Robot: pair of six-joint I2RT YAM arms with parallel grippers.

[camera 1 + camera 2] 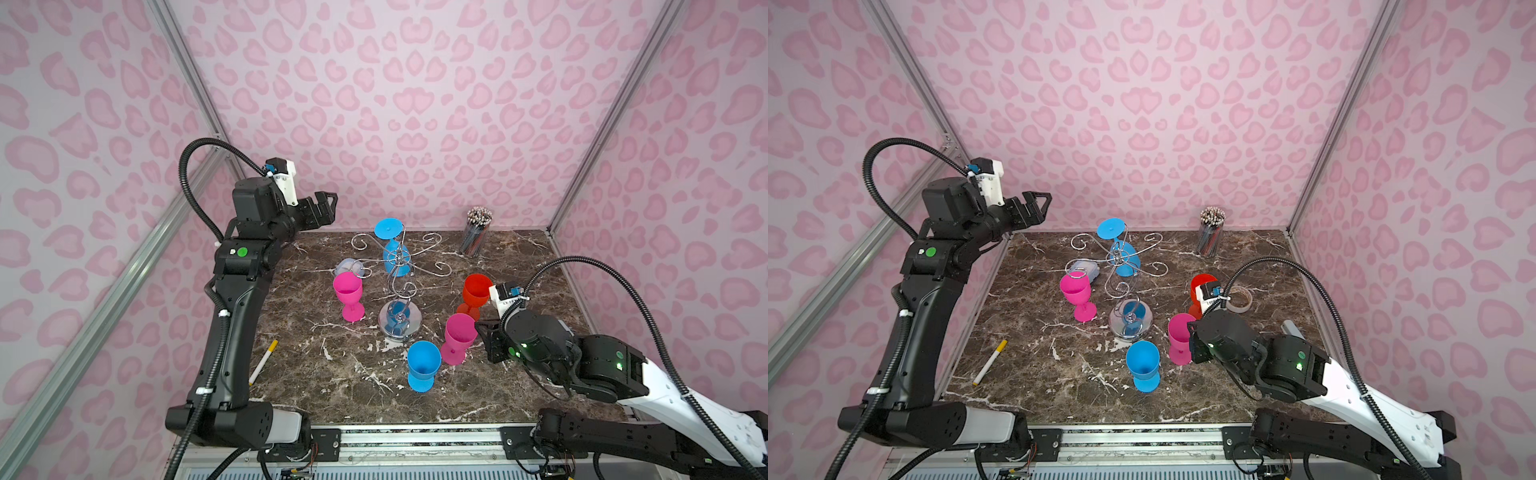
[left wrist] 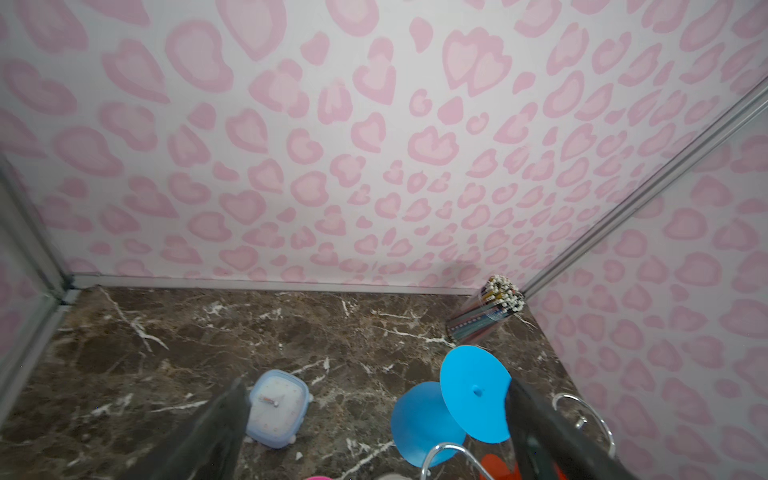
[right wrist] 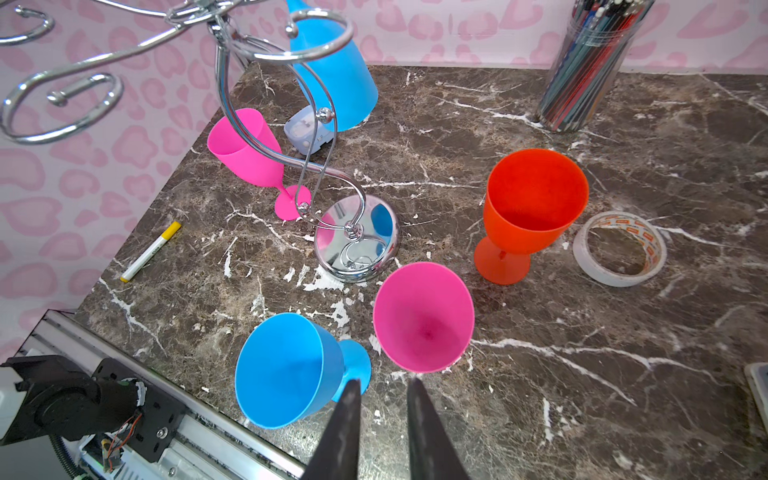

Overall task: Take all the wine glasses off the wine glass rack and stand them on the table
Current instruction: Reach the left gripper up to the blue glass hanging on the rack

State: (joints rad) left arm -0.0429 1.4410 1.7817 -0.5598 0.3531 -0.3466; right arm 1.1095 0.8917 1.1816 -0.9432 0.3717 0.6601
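One blue wine glass (image 1: 391,257) is seen hung upside down by its foot on a far arm of the wine glass rack (image 1: 400,325), so the task is judged unfinished. A pink wine glass (image 1: 348,291), a red wine glass (image 1: 476,293), a second pink wine glass (image 1: 459,332) and a second blue wine glass (image 1: 423,361) are stood on the marble table (image 1: 519,270) around the rack's base. The left gripper (image 1: 326,208) is held raised beside the hung glass, spread wide and empty. The right gripper (image 3: 382,384) is kept raised by the nearer pink glass, its jaws narrowly parted with nothing held.

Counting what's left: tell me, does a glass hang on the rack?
Yes, one blue wine glass hangs upside down from the wine glass rack.
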